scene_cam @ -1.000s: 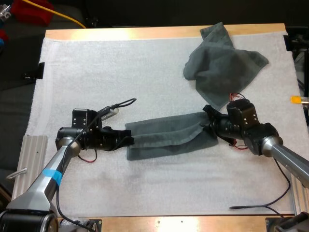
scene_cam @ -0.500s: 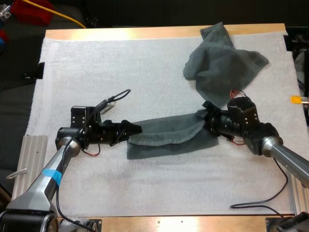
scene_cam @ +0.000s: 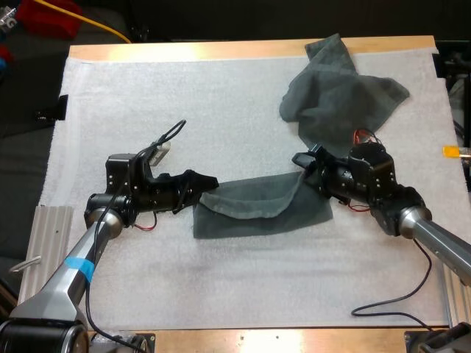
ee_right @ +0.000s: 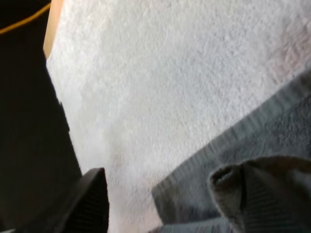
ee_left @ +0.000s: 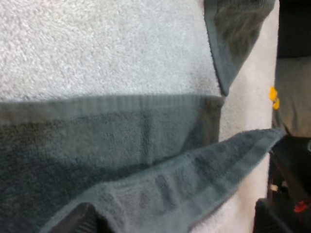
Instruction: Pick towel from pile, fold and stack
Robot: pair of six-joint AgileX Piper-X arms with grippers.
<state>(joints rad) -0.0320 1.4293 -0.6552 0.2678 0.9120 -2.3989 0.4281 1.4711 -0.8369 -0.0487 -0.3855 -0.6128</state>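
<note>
A dark grey-green towel (scene_cam: 261, 209) lies folded in a long band across the middle of the mat. Its upper layer sags in the centre and rises at both ends. My left gripper (scene_cam: 209, 182) is at the towel's left end, fingers apart, and the upper layer's edge (ee_left: 194, 170) drapes over one finger (ee_left: 80, 218). My right gripper (scene_cam: 301, 161) is at the right end, also open, with a towel fold (ee_right: 252, 184) resting by one finger while the other finger (ee_right: 92, 199) stands clear over the mat. A crumpled towel (scene_cam: 338, 92) lies at the far right.
The white mat (scene_cam: 147, 95) covers the wooden table. The crumpled towel's lower tip hangs close to my right gripper. A ridged metal block (scene_cam: 48, 235) sits at the mat's left edge.
Both grippers went from shut on the towel's ends to open. They shifted a little toward the far side, and the upper layer slackened and sagged onto the lower one.
</note>
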